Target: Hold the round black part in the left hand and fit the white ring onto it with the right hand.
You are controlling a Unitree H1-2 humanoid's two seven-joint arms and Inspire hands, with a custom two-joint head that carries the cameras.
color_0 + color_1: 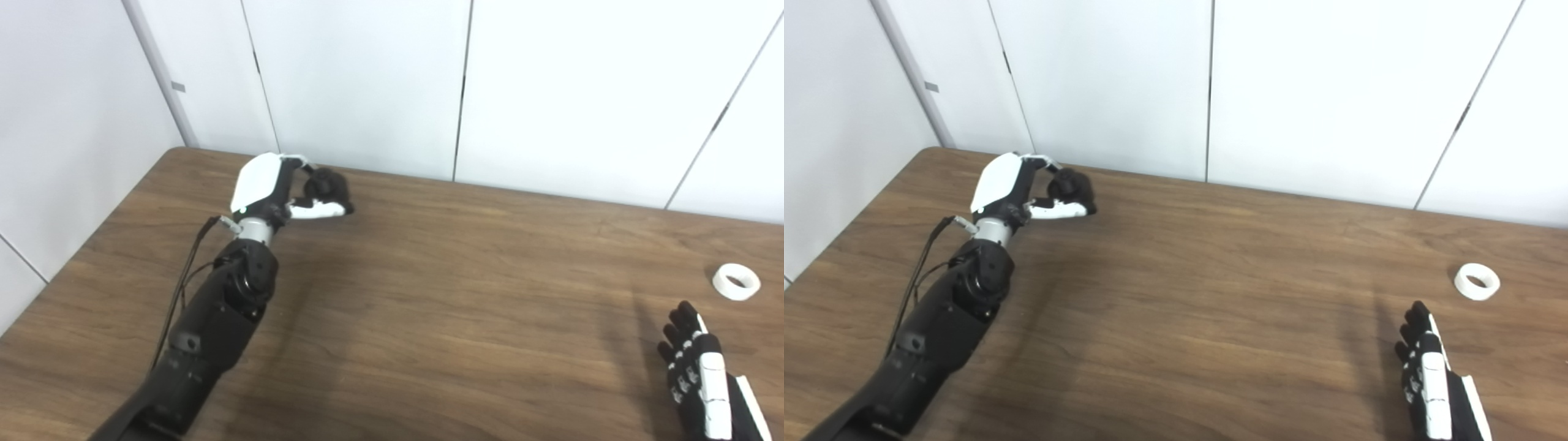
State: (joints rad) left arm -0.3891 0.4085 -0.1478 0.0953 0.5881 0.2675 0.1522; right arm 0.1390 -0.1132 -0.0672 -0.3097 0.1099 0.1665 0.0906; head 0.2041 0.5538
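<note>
Our left hand (275,187) wraps the black part (327,185) at ten o'clock on the table (429,294), while our right hand (698,373), fingers extended and empty, sits just short of the ring (736,281) at three o'clock, which looks light, stiff, best pinched across its rim.

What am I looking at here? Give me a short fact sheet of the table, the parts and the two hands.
surface: brown wooden table
left hand: far left, fingers curled around the round black part
right hand: near right edge, open, holding nothing
white ring: lying flat on the table, just beyond the right hand, untouched
fitting: not yet done
</note>
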